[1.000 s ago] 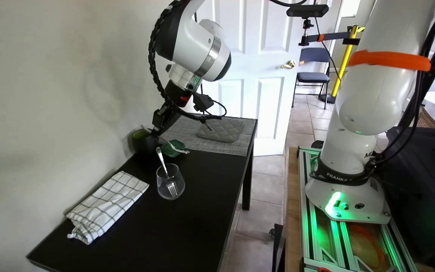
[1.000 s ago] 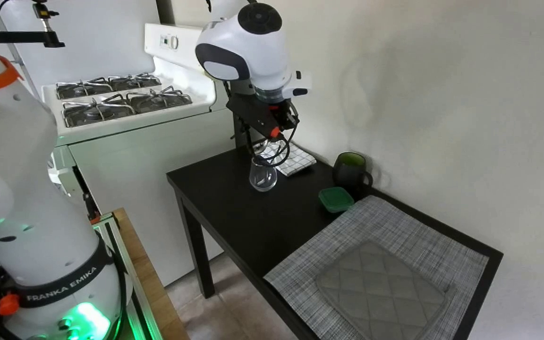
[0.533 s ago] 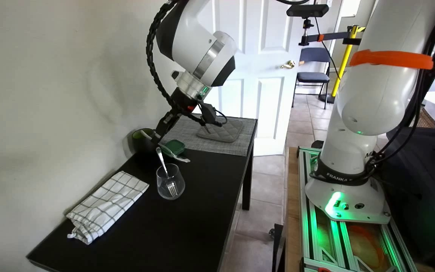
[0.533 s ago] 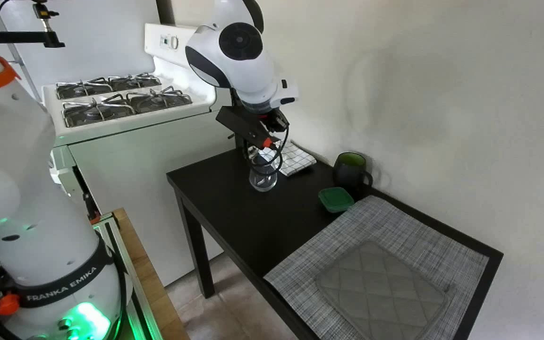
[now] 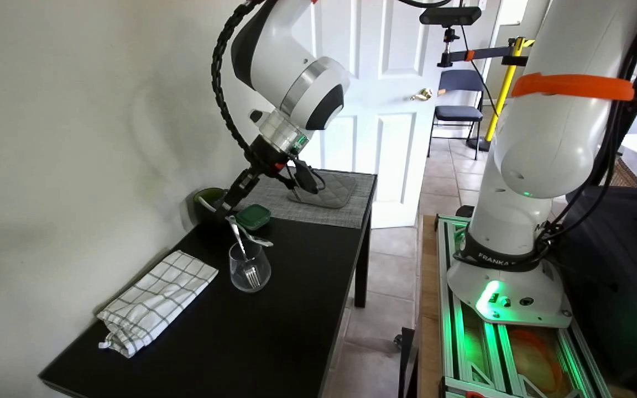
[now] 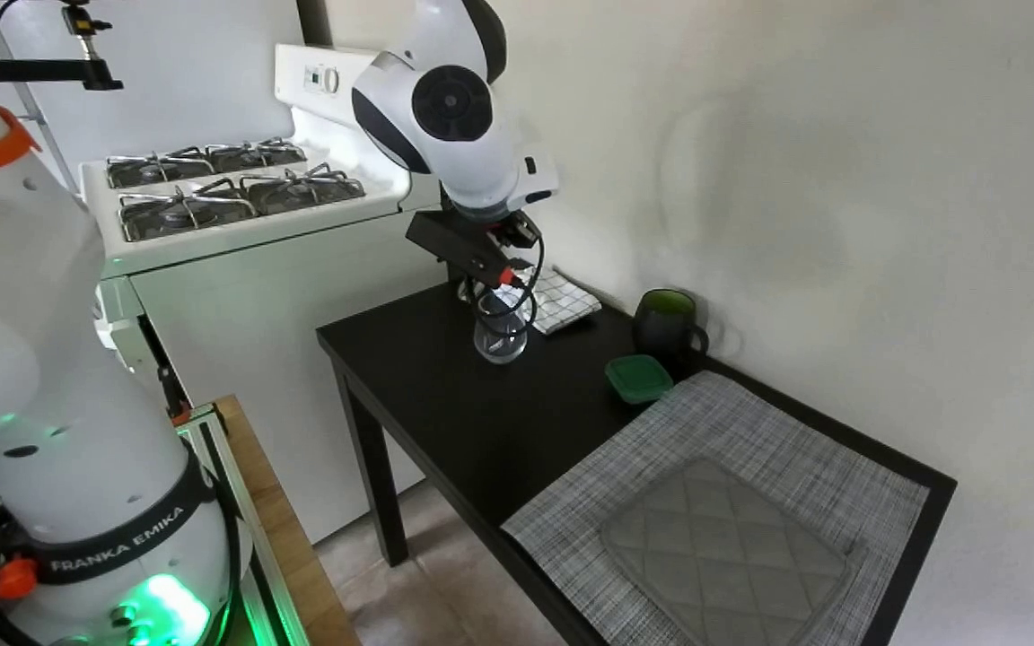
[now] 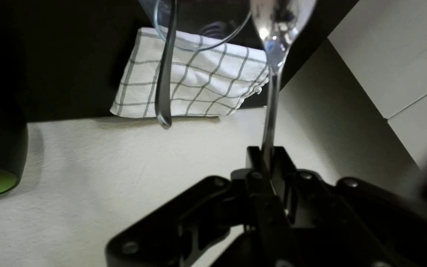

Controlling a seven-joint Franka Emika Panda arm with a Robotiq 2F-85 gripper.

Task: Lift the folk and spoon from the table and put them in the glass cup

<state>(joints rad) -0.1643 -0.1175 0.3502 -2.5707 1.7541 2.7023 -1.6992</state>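
While the gripper [image 7: 267,154] holds the spoon [image 7: 273,83]: its two black fingers are clamped on the thin handle, right of centre in the lower half of the wrist view.
Spoon look: slim, shiny metal with a narrow neck and a rounded bowl cut off by the top edge of the wrist view; white and bluish glints gather near the neck.
Spoon place: in an exterior view, left of the frame's centre, tilted with the bowl lower and to the right, pictured just above the glass cup [image 5: 264,266]; contact with anything but the gripper cannot be judged.
Fork [image 5: 238,237]: silvery, leaning inside the glass cup, tines down, handle rising past the rim toward the upper left.
Glass cup: clear, rounded, upright on the black table [image 5: 252,342].
Table edges: in an exterior view, the left side runs along the wall [image 5: 97,138]; the right side slants from bottom centre upward.
Room beside the glass cup: black tabletop stretches to the table's right-hand edge and the bottom of the frame; a checked cloth [image 5: 158,303] lies lower left, a green box [image 5: 253,217] and a dark mug [image 6: 663,330] higher up.
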